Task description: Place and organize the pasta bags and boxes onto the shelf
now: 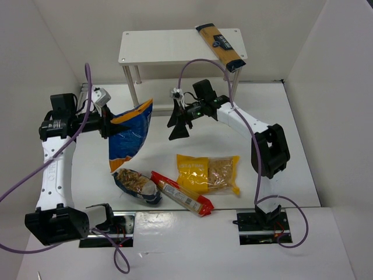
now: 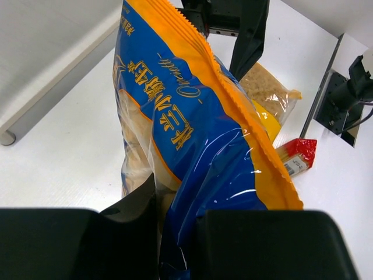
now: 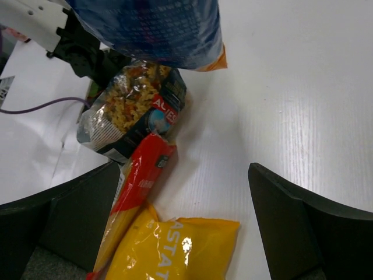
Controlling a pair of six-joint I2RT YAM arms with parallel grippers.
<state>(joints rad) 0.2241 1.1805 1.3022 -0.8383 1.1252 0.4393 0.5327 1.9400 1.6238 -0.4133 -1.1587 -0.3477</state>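
Right now my left gripper [image 1: 108, 123] is clamped shut on the upper edge of the blue-and-orange bag [image 1: 129, 137], and the bag hangs down from the fingers toward the table [image 1: 291, 116]. In the left wrist view its crinkly blue side fills the space just ahead of the gripper [image 2: 175, 216], with the orange serrated edge running away from me. My right gripper [image 1: 180, 122] sits just beside that bag, on its right, jaws spread wide and holding nothing. Below its fingers [image 3: 81, 204] in the right wrist view I see the long red packet [image 3: 140, 186], the yellow bag [image 3: 175, 251] nearer to me, and the dark-blue clear bag [image 3: 131, 111] of spirals further out, under the hanging bag. Beyond both grippers stands the white shelf [image 1: 157, 46], with the long tan-and-navy packet [image 1: 221, 46] lying across the right end of its top board
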